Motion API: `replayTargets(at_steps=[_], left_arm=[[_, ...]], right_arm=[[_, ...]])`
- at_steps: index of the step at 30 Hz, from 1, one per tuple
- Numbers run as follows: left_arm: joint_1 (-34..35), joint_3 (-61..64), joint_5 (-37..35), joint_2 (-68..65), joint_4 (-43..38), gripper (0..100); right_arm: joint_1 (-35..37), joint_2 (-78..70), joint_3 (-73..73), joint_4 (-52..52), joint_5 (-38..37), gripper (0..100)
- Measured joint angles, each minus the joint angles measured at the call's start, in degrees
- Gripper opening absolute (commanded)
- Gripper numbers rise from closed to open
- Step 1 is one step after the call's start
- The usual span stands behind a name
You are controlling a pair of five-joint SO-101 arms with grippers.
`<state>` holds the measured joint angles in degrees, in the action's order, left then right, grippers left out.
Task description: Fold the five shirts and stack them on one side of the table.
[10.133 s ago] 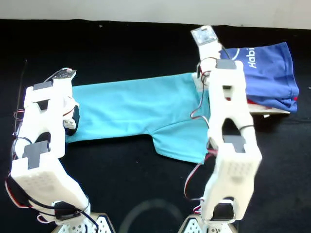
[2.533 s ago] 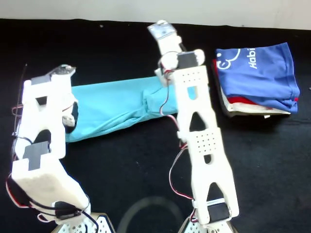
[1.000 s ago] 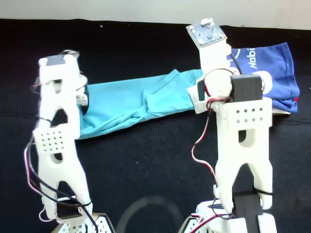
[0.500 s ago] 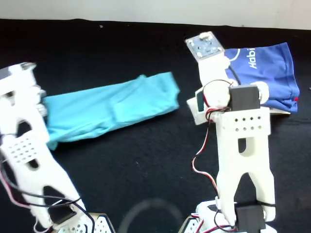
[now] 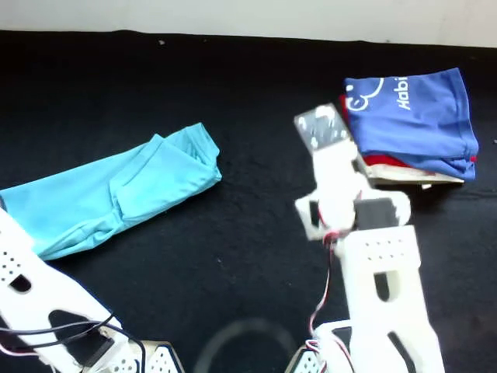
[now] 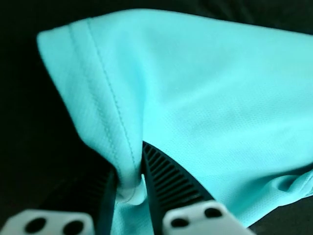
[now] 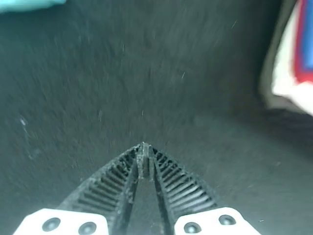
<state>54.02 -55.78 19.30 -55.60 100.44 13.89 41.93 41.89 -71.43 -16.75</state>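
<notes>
Shirts before you: one teal shirt point(image 5: 116, 194), hem clamped in your left tool point(image 6: 129, 164); one folded stack point(image 5: 411, 116); your right tool point(image 7: 143, 155) is pressed together, empty.

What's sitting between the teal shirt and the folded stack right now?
In the high view, bare black table and the right arm, which stands between the teal shirt and the stack, nearer the stack.

white perforated arm shells point(image 5: 378, 264), red-black cables point(image 5: 320, 307), black ribbed end effector fingers point(image 7: 171, 183)
</notes>
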Motion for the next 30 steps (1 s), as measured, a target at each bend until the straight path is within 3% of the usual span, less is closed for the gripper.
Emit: replayTargets(at_steps=[9, 18, 25, 30], left_arm=[[-11.8, 14.2, -1.5, 15.8, 0.0, 1], [-30.3, 27.7, -6.5, 37.3, 0.1, 1], [-44.2, 28.0, -11.3, 38.9, -0.3, 1], [-51.1, 28.5, -12.8, 38.9, -5.7, 1]], right_arm=[[0.0, 6.1, 27.0, 16.4, 0.0, 0.8], [0.0, 6.9, 41.1, 28.9, 0.0, 0.8], [0.0, 7.6, 44.7, 33.1, 0.0, 0.8], [-0.1, 7.6, 44.9, 33.2, 0.0, 0.8]])
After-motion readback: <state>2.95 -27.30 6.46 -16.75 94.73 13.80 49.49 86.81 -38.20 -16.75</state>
